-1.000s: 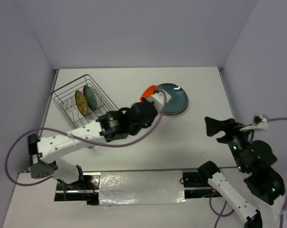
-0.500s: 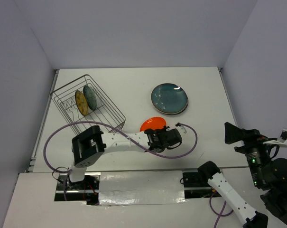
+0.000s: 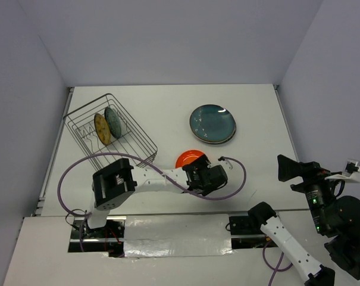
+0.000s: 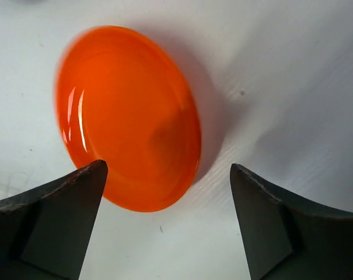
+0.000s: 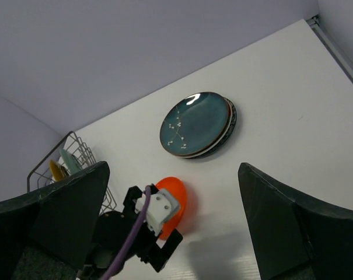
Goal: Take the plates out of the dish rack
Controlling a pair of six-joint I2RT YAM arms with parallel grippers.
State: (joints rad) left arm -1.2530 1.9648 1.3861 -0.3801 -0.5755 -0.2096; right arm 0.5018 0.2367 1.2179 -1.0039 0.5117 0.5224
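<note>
The dish rack stands at the back left, with a yellowish plate and a teal-patterned plate upright in its dividers. A stack of plates with a dark teal one on top lies at the back right. An orange plate sits on the table near the middle. My left gripper is right at its near edge, open. In the left wrist view the orange plate fills the space just beyond the spread fingers. My right gripper hovers open at the right, holding nothing.
The rack has bare wire slots on its left side. The left arm's purple cable loops over the table in front of the rack. The table is walled at the back and both sides.
The left arm carried the orange plate from beside the teal stack down to the near-middle of the table, then opened and let it go. The right arm drew back to the right.
</note>
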